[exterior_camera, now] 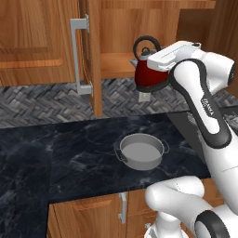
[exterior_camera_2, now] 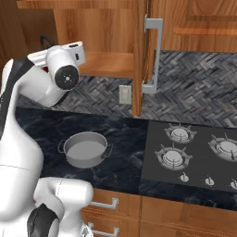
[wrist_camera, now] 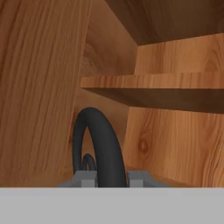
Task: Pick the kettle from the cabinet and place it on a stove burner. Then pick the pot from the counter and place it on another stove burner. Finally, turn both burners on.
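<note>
Gripping the glossy red kettle (exterior_camera: 149,74), the pincer (wrist_camera: 111,177) pinches its black loop.

Grey herringbone tile backsplash (exterior_camera: 42,104) across mid frame, between wall units and worktop. Pale wall socket (exterior_camera_2: 125,94) set into the tiles, centre of the right base view. Warm brown panelled wall units (exterior_camera: 32,42) filling the upper left of the left base view. Lower drawer fronts (exterior_camera_2: 120,208) in matching wood along the bottom edge, with short grey handles (exterior_camera_2: 105,202). Soft light, with shading inside the cabinet.
</note>
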Robot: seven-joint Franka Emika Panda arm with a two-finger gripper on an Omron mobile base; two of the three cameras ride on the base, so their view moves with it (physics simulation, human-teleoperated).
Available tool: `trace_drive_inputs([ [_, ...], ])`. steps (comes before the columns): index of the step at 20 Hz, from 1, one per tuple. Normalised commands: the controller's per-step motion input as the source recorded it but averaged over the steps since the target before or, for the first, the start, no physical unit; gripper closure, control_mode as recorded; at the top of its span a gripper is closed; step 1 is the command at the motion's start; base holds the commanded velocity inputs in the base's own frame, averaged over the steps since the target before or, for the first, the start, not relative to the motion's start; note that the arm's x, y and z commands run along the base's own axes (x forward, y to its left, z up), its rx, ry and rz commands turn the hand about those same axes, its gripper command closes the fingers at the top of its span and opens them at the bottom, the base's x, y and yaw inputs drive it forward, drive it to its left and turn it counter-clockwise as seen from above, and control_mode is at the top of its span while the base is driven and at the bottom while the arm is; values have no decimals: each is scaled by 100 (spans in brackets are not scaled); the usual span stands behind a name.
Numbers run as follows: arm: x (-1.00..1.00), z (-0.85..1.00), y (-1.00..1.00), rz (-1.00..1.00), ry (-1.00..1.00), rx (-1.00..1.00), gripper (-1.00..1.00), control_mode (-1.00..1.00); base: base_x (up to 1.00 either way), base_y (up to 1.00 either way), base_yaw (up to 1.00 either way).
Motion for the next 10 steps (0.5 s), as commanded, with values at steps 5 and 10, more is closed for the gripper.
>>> trace_drive_inputs([
  [5, -51, 0, 0, -1, -1, 0, 100, -100, 0, 0, 0],
  [10, -49, 0, 0, 0, -2, 0, 100, -100, 0, 0, 0],
])
